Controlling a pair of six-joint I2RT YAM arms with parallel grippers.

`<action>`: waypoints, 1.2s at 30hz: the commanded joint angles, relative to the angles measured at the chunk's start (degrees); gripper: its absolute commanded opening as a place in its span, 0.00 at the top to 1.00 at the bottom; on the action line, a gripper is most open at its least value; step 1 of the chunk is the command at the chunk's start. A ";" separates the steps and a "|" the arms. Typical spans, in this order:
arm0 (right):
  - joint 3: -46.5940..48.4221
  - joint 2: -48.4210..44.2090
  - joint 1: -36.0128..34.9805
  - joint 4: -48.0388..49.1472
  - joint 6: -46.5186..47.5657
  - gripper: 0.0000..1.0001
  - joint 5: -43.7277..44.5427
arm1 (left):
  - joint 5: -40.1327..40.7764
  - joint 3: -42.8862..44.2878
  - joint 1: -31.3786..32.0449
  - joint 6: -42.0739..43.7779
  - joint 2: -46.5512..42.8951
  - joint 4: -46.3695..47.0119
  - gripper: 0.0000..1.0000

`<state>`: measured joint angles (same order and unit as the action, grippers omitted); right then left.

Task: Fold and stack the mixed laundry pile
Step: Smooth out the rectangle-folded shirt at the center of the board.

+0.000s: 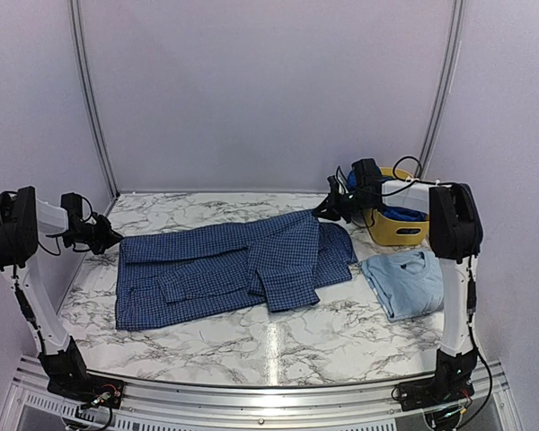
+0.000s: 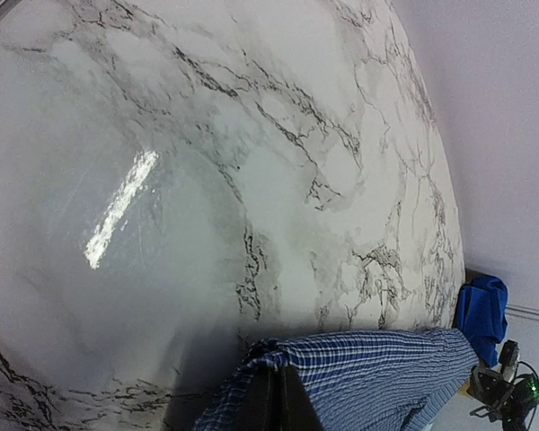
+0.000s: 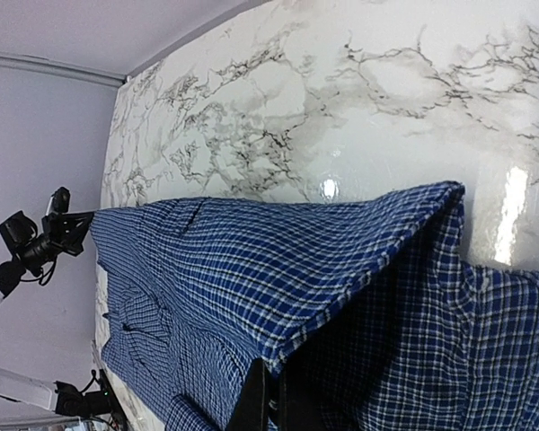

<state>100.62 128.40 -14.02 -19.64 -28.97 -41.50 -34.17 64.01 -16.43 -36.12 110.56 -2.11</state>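
Observation:
A navy-and-white check shirt (image 1: 234, 269) lies spread across the middle of the marble table. My left gripper (image 1: 110, 238) is shut on the shirt's far left corner, which bunches between the fingers in the left wrist view (image 2: 281, 395). My right gripper (image 1: 328, 211) is shut on the far right edge of the shirt (image 3: 251, 269) and holds that edge raised off the table, the cloth pinched at the jaws (image 3: 283, 391). A pale sky-blue T-shirt (image 1: 404, 280) lies folded at the right. A royal-blue piece (image 2: 481, 310) sits in the basket.
A small yellow basket (image 1: 395, 233) stands at the back right, just behind the right gripper and beside the right arm's upright link (image 1: 454, 269). Bare marble table (image 1: 278, 341) shows in front of the shirt. Pale walls close off the back and sides.

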 commanded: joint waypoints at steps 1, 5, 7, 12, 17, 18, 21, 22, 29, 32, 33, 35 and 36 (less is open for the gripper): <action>3.11 2.61 0.57 2.77 -2.04 1.00 -1.69 | -2.22 0.26 -0.45 -0.95 1.60 3.12 0.91; 3.01 3.80 0.55 3.27 -2.36 1.00 -2.22 | -3.28 -1.49 -0.10 -0.90 1.41 4.49 0.81; 2.96 4.06 0.57 3.67 -2.55 1.00 -2.56 | -3.61 -1.92 0.33 -0.66 1.26 4.57 0.76; 3.36 4.40 0.57 3.57 -2.66 1.00 -2.71 | -2.85 -4.29 0.80 -1.45 0.44 4.76 0.75; 3.06 4.16 0.57 3.29 -2.29 1.00 -2.71 | -2.30 -7.92 0.82 -1.59 -1.60 5.40 0.76; 2.90 4.14 0.57 3.25 -2.19 1.00 -2.71 | -2.21 -8.53 0.79 -1.54 -1.95 5.56 0.77; 2.74 4.11 0.57 3.31 -1.94 1.00 -2.64 | -1.98 -8.96 0.85 -1.57 -2.39 6.28 0.87; 2.76 4.08 0.62 3.36 -1.89 1.00 -2.70 | -1.98 -8.68 0.79 -1.63 -2.38 6.37 0.91; 5.35 4.07 1.11 2.78 -1.79 1.00 -1.60 | -1.77 -2.43 0.62 -2.01 -1.85 4.50 1.00; 6.81 4.19 1.85 2.81 -1.90 1.00 -1.32 | -1.73 -0.76 0.52 -2.06 -1.53 4.13 1.00; 7.47 4.50 2.05 2.85 -1.97 1.00 -1.31 | -1.63 -0.39 0.42 -2.13 -1.23 4.20 1.00; 9.26 5.74 2.33 2.85 -2.14 1.00 -1.55 | -1.40 0.23 0.38 -2.12 -0.40 4.22 1.00; 10.26 6.74 2.38 2.80 -2.14 1.00 -1.65 | -1.23 0.37 0.27 -2.10 0.10 4.22 1.00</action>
<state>106.06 132.44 -13.19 -17.67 -31.29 -43.46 -36.10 62.87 -15.79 -38.39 109.89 2.92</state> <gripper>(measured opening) 0.004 0.007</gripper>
